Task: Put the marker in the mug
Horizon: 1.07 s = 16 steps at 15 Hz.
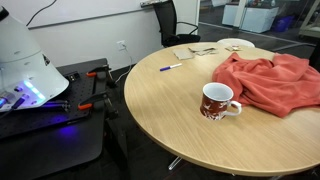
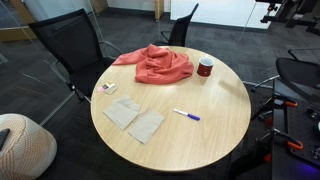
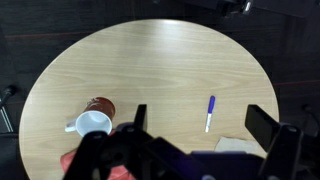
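Quick rundown from us. The small thin blue marker with the whitish end [image 1: 170,67] is lying flat on the round light-wood table [image 1: 190,140]. It's well apart from the ceramic mug with the dark red patterned outside, white inside and white handle [image 1: 217,101]. Only bare wood sits between the two, and nothing is touching the marker.

The mug stands upright with its mouth up. In the wrist view we're looking down on its white inside, with the handle sticking out on the side away from the marker.

A crumpled salmon-red cloth [image 1: 270,80] is heaped just beside the mug. We can't tell whether the two actually touch. Going out from the mug past the marker, there are two flat grey-brown paper napkins [image 2: 135,118] lying side by side. A black mesh office chair [image 2: 75,50] is pulled up at the table edge beyond the cloth from the mug.

The black two-finger gripper [image 3: 200,122] shows up best for us in the wrist view. It hangs above the table with its fingers [image 3: 138,118] spread wide and holding nothing. From that camera the marker shows up in the gap between the fingers. The mug falls outside them, off to the side.
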{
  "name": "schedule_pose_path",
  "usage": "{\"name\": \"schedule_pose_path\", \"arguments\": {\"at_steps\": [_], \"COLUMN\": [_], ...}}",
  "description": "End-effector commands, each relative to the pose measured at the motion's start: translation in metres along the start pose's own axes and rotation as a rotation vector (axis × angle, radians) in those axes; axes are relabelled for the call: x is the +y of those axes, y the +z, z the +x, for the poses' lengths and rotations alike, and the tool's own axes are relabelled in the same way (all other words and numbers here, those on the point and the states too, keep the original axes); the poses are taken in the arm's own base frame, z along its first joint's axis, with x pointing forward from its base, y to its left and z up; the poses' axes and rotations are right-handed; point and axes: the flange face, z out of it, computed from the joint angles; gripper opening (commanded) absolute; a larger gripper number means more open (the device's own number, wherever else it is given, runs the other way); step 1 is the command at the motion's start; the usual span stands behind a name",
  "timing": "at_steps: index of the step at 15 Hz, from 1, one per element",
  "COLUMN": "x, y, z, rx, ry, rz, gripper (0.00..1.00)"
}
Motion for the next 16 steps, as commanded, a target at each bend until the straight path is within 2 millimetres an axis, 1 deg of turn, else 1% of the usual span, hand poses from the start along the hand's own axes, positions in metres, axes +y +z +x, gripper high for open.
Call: {"name": "schedule_pose_path", "arguments": {"at_steps": [1, 3, 4, 8, 12, 14, 16], "x": [-0.040, -0.060, -0.072, -0.111, -0.139, -0.148, -0.153], "y": [0.034, 0.054, 0.064, 0.102, 0.139, 0.159, 0.177], "z": [0.033, 0.049, 0.057, 0.090, 0.120, 0.134, 0.148], "rx": [0.016, 0.031, 0.050, 0.110, 0.141, 0.137, 0.132], "ry": [-0.013, -0.026, -0.013, 0.016, 0.048, 0.053, 0.060], "rz": [-0.054, -0.077, -0.090, -0.126, -0.133, -0.130, -0.128], "gripper": [1.00, 1.00, 1.00, 1.00, 1.00, 1.00, 1.00]}}
